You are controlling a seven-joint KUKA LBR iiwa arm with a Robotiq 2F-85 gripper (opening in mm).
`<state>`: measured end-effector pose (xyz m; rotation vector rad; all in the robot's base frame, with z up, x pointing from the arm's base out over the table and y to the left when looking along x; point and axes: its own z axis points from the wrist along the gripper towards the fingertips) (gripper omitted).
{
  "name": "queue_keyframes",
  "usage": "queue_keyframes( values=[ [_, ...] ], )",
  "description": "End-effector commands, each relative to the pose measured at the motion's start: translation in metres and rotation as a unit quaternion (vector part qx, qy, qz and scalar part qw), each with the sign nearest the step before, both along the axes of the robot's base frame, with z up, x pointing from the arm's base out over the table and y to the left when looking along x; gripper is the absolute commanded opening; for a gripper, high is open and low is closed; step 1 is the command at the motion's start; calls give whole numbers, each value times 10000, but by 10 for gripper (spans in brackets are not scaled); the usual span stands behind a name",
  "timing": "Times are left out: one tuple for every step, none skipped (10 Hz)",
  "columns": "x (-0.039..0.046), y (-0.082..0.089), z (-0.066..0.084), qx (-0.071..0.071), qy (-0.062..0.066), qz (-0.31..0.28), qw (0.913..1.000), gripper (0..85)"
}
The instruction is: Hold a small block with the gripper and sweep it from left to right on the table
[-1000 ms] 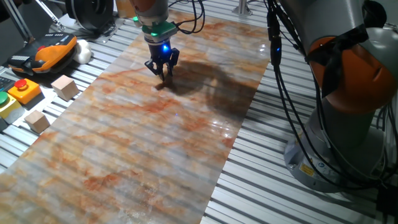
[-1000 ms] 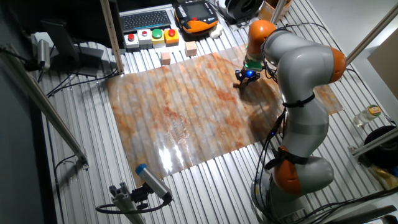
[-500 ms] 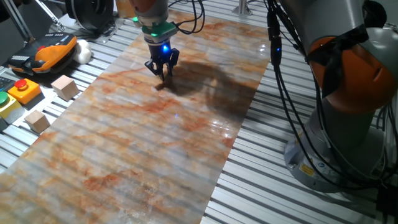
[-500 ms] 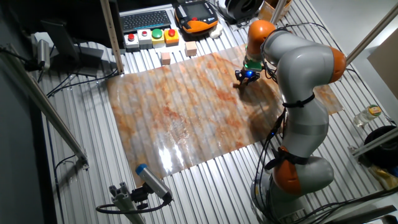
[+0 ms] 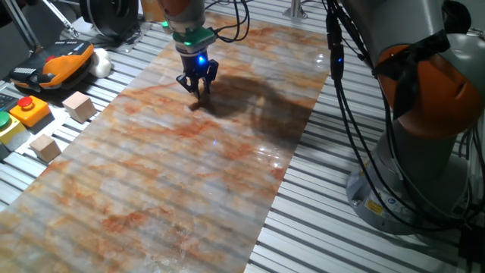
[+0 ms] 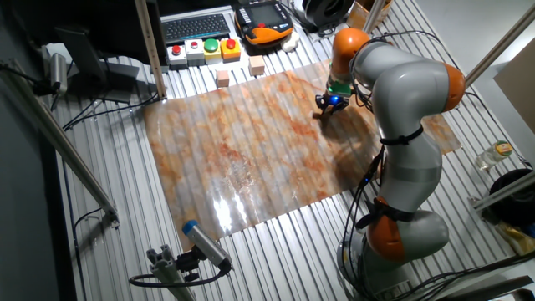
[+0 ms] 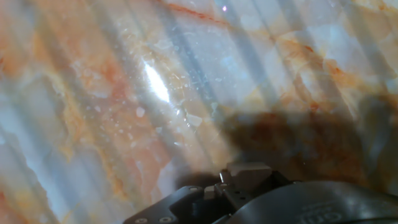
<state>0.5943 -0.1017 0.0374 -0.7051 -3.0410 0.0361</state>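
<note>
— Nothing has moved since a second ago, has it?

— Almost nothing: the gripper [image 5: 201,92] stays low over the far end of the glossy sheet [image 5: 167,174], blue light lit above its dark fingers [image 5: 191,80].

— And the small block [image 5: 202,94]?

— A tan speck between the fingertips, touching the sheet; the pincer looks narrowed onto it, though it is too tiny to be sure.

— Textures?

— Hand view shows marbled orange, brown and grey gloss with a bright glare and slat ridges pressing through. The table [image 5: 318,189] is ribbed silver metal.

— Farther off?

— Two larger pale wooden cubes [image 5: 79,106] rest on the slats just beside the sheet's edge, near coloured push buttons [image 6: 196,49], an orange pendant [image 5: 64,62] and a keyboard [image 6: 197,27].
</note>
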Motion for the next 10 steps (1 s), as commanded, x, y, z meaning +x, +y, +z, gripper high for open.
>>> queue_keyframes(
  values=[
    [1,6,3,0,-3,-3,10000,0],
    [-3,16,1,-3,-9,-11,10000,0],
    [-7,27,-5,-3,-9,-19,10000,0],
    [-12,39,-10,-3,-10,-26,10000,0],
    [-19,55,-13,-7,-16,-42,10000,0],
    [-24,71,-13,-7,-17,-57,10000,0],
    [-31,84,-17,-7,-17,-65,10000,0],
    [-36,94,-23,-16,-17,-72,10000,0],
    [-42,107,-27,-19,-24,-88,10000,0],
    [-49,126,-29,-19,-24,-103,9999,0]
  ],
)
